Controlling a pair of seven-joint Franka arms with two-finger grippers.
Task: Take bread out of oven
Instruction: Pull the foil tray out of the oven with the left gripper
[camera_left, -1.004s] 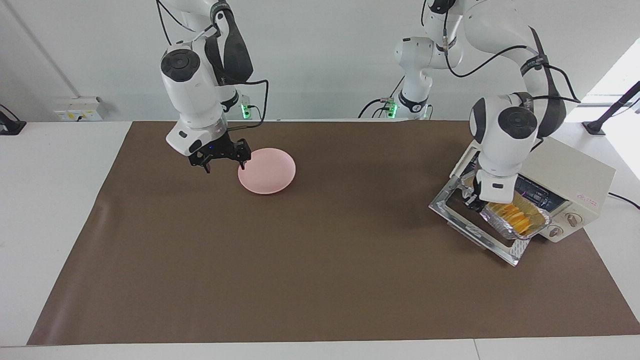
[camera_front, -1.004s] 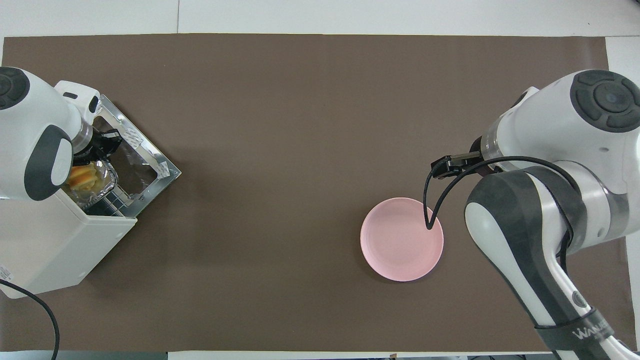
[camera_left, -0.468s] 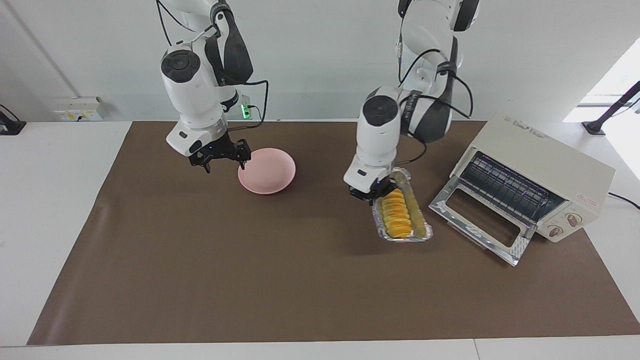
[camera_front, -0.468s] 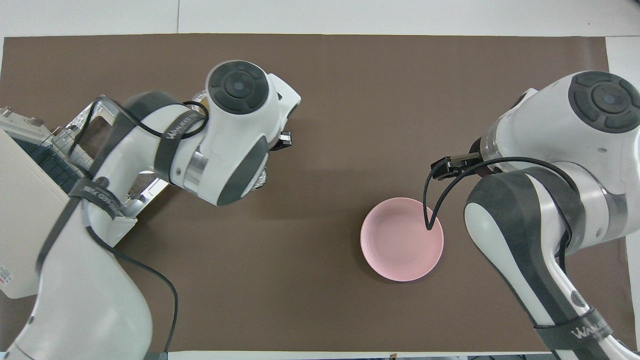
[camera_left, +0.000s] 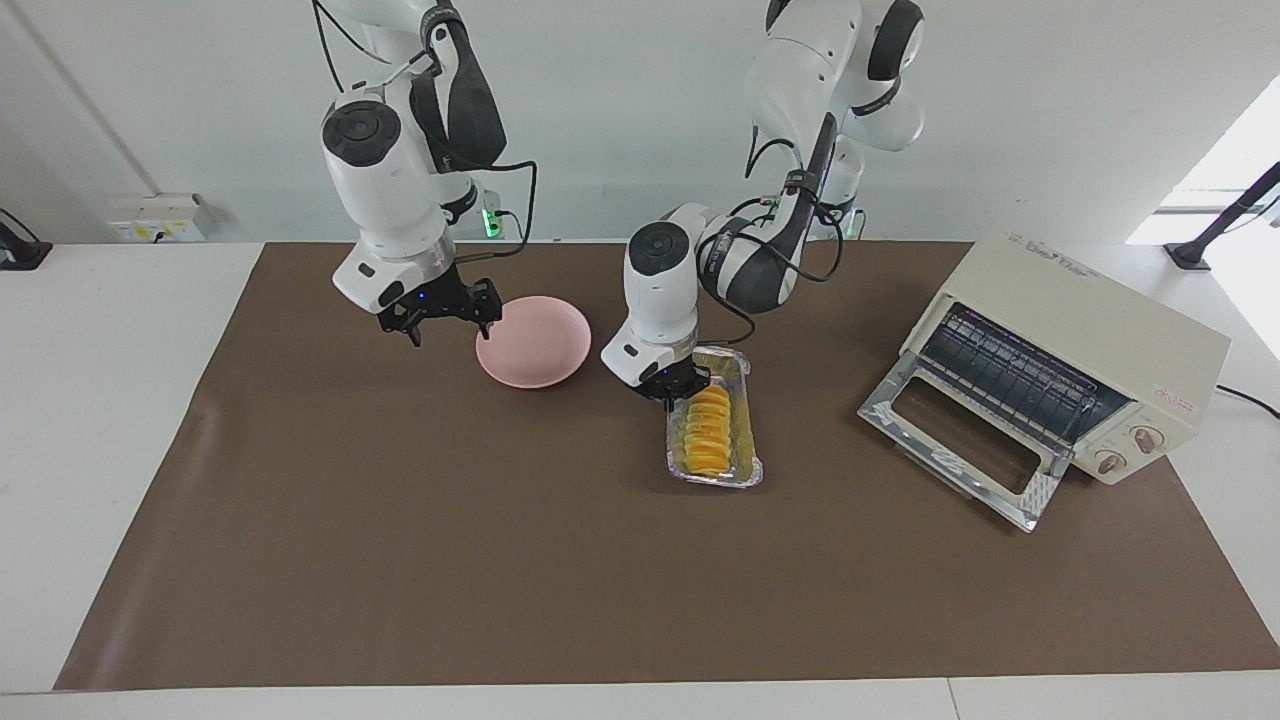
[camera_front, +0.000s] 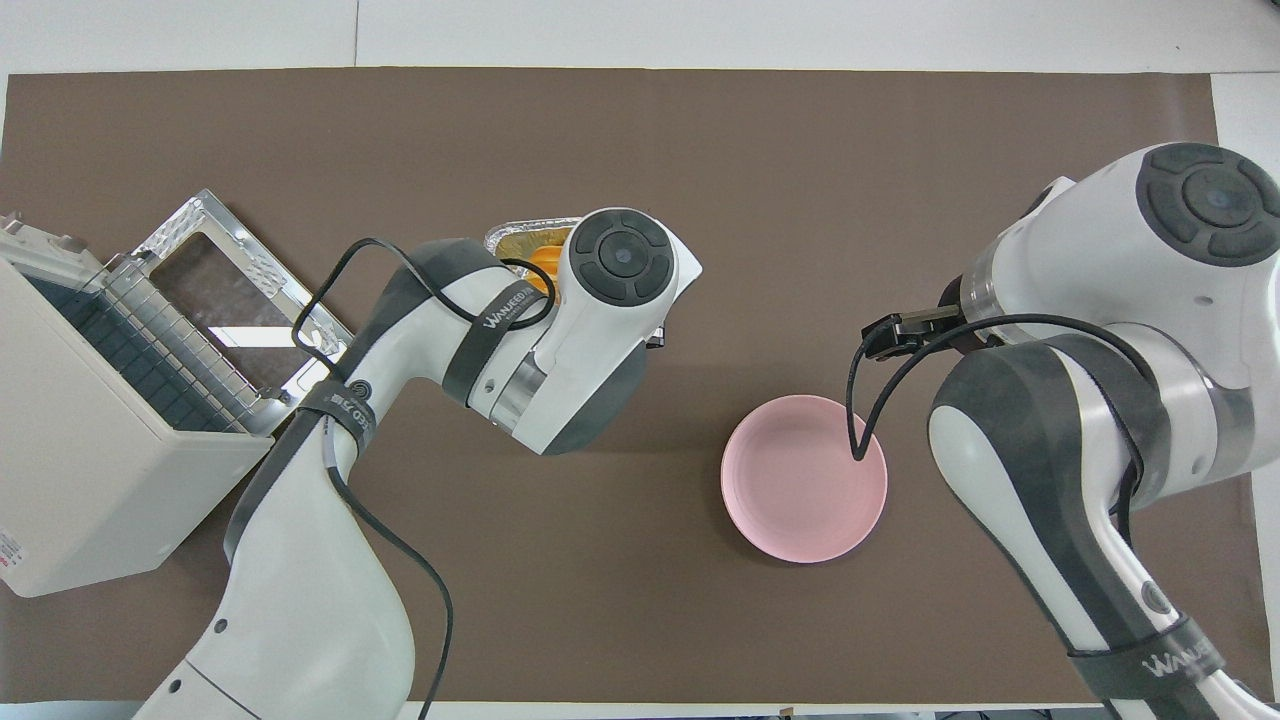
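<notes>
Bread (camera_left: 709, 430), a small golden-orange ridged loaf, lies in a silver foil tray (camera_left: 744, 408) on the brown mat (camera_left: 500, 560), between the pink plate (camera_left: 535, 341) and the oven (camera_left: 1075, 365). The tray's end farthest from the robots appears to rest on the mat. At the tray's end nearest the robots, the left gripper (camera_left: 668, 385) pinches the foil rim with its fingers pressed together on it. From overhead, the left arm covers most of the tray, and only a corner of foil and a bit of bread (camera_front: 541, 259) show.

Toward the left arm's end of the table sits the cream-white oven, its glass door (camera_left: 955, 445) dropped open onto the mat and its wire rack (camera_left: 1010, 375) bare. The bread is well apart from it.

Toward the right arm's end, the pink plate sits nearer to the robots than the tray. The right gripper (camera_left: 440, 312) hangs just beside the plate's rim, fingers spread, and this arm waits.
</notes>
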